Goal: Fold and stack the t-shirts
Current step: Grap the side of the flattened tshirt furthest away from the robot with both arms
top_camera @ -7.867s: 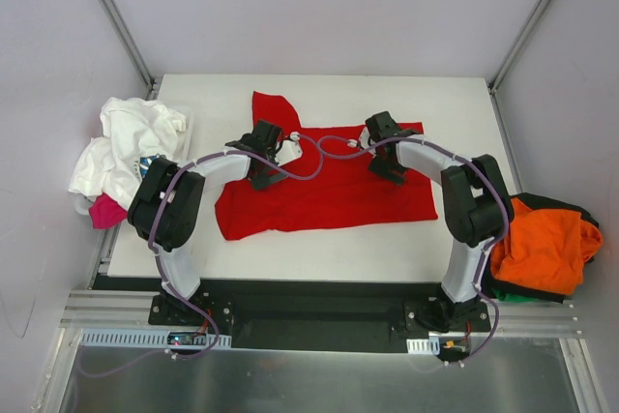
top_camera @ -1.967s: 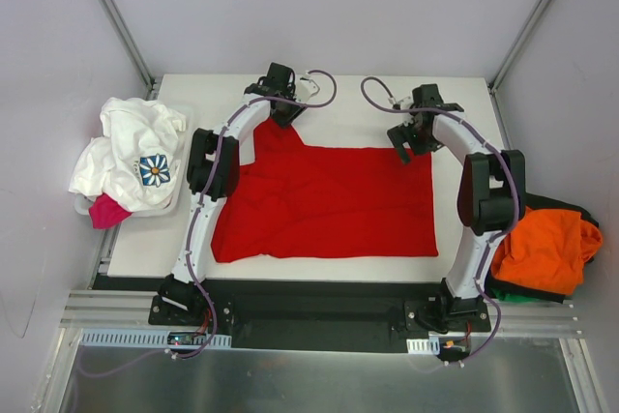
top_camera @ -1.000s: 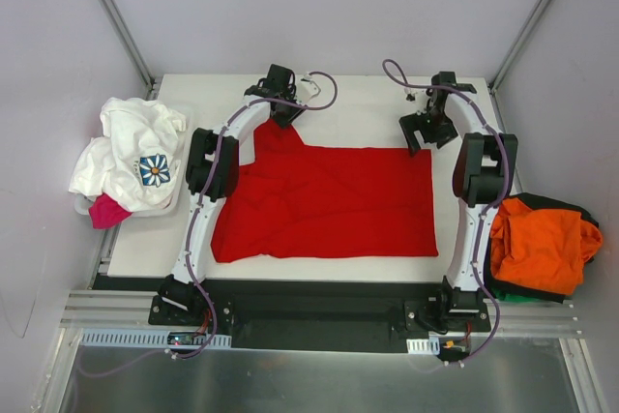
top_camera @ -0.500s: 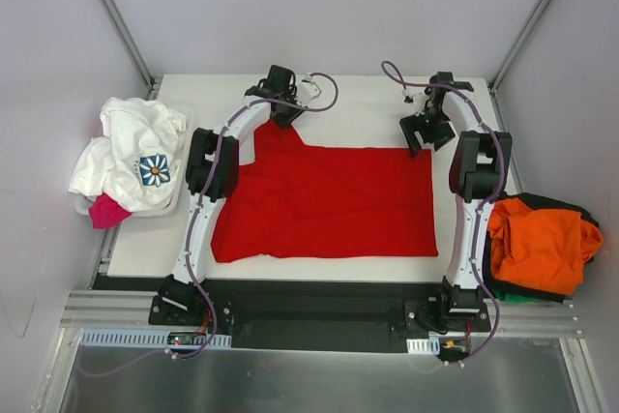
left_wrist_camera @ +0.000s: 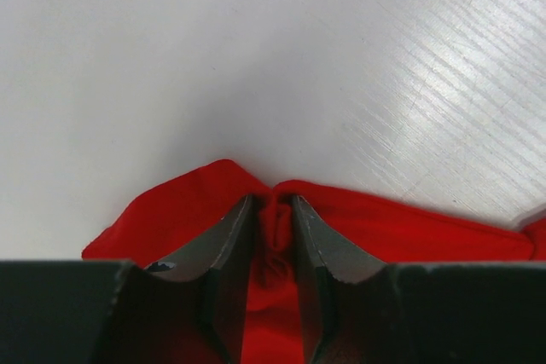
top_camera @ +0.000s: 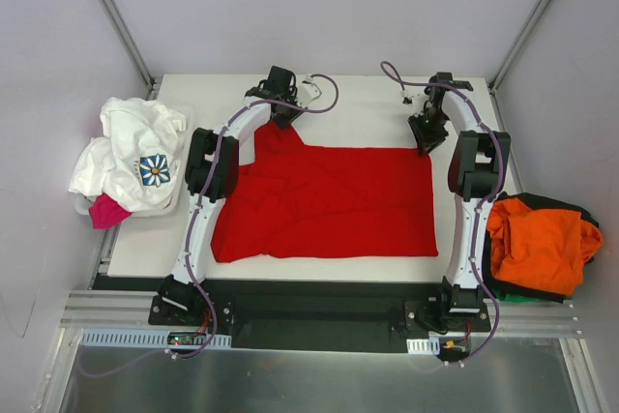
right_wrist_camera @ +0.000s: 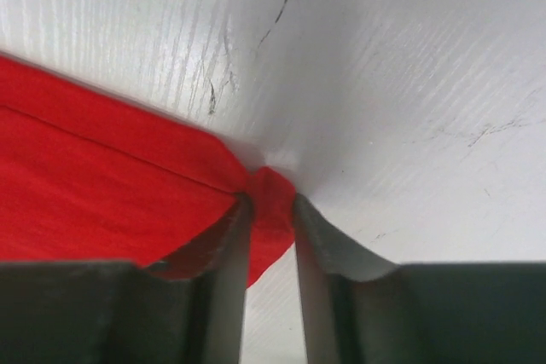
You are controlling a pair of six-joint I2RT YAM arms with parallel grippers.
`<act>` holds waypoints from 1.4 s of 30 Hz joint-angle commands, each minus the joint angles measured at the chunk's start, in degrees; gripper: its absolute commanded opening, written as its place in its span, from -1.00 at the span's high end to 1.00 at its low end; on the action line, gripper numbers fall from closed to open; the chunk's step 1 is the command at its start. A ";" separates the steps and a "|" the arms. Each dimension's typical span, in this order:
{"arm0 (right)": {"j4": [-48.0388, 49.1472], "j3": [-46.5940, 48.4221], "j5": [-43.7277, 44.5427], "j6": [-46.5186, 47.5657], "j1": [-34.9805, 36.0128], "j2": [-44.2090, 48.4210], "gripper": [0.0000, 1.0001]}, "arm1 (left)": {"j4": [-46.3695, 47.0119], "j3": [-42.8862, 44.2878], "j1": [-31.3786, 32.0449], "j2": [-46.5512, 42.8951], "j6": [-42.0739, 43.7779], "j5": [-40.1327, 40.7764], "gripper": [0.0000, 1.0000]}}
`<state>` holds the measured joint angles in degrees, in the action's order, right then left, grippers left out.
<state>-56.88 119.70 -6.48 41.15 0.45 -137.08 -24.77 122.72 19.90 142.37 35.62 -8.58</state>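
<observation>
A plain red t-shirt (top_camera: 329, 200) lies spread flat on the white table (top_camera: 368, 113). My left gripper (top_camera: 281, 119) sits at the shirt's far left corner, shut on a pinched fold of red cloth (left_wrist_camera: 409, 228) that bunches between its tips (left_wrist_camera: 273, 210). My right gripper (top_camera: 424, 141) is at the far right corner. In the right wrist view its fingers (right_wrist_camera: 271, 204) are closed round the tip of the red corner (right_wrist_camera: 85, 168), which fills the narrow gap between them.
A white t-shirt with a blue flower print (top_camera: 135, 154) is heaped over a pink one (top_camera: 104, 212) off the table's left edge. An orange t-shirt (top_camera: 542, 244) lies on dark and green cloth (top_camera: 511, 291) off the right edge.
My right gripper dropped from just beyond the shirt's far right corner onto it and closed from wide open. The left gripper moved to the far left corner and closed from wide open.
</observation>
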 commanded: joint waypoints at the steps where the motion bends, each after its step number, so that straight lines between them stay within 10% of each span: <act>1: -2.01 -0.95 -0.82 0.87 -0.10 1.72 0.70 | -3.53 -2.48 0.05 -2.18 1.30 0.32 0.55; 8: -1.21 -3.59 -0.46 0.87 -0.01 4.01 0.99 | -3.44 -1.87 0.05 -2.18 -0.10 1.28 1.00; 42: 2.03 -22.91 1.56 2.01 2.45 23.51 0.98 | -3.35 -11.08 4.27 -20.45 2.88 13.68 1.00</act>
<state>-55.13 101.08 -5.19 41.69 2.83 -118.54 -27.22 115.81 24.40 128.95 37.43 1.26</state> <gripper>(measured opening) 0.023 0.011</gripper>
